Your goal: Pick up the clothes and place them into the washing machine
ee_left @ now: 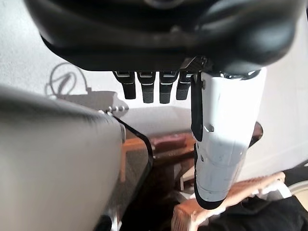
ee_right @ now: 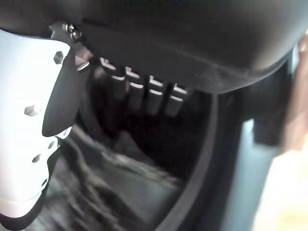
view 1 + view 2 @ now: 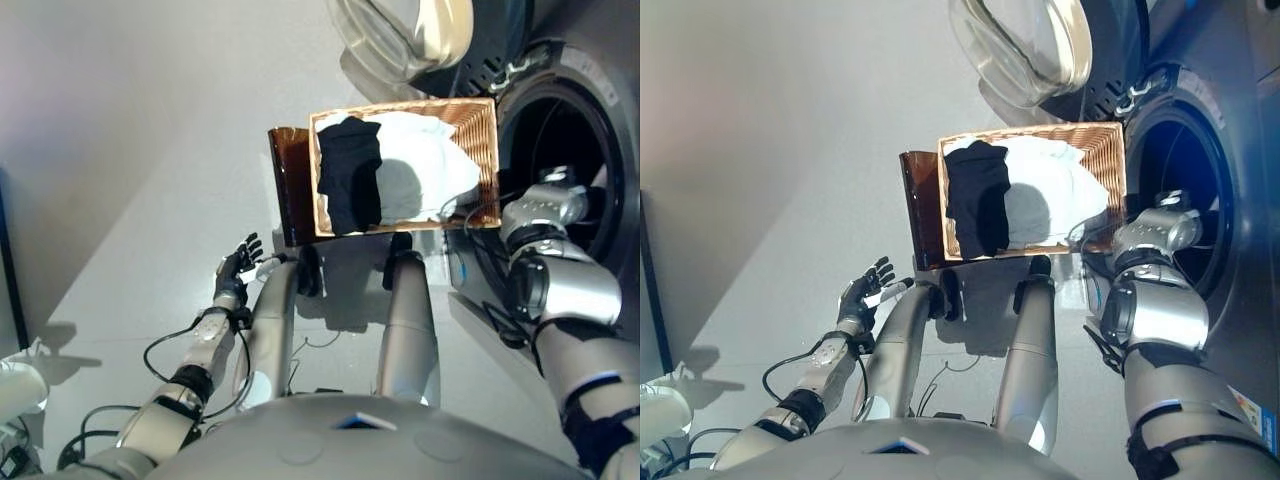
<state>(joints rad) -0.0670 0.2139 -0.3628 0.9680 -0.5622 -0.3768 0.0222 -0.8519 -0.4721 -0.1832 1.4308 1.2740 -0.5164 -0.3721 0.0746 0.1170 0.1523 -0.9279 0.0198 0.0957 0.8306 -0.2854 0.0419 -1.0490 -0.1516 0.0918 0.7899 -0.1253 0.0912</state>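
Note:
A wicker basket (image 3: 483, 112) sits on a dark brown stand ahead of me, beside the washing machine. A black garment (image 3: 349, 176) lies over its left half and a white garment (image 3: 425, 165) fills the rest. My right arm reaches past the basket's right end into the dark drum (image 3: 560, 135). In the right wrist view my right hand (image 2: 143, 98) is inside the drum, fingers straight and holding nothing. A blurred grey mass (image 2: 101, 185) lies below it; I cannot tell whether it is cloth. My left hand (image 3: 237, 266) hangs low at the left, open and empty.
The washer's round door (image 3: 405, 30) stands swung open above the basket. The dark brown stand (image 3: 290, 190) under the basket sticks out past the basket's left side. A white object (image 3: 15, 388) lies at the far lower left. Bare grey floor spreads to the left.

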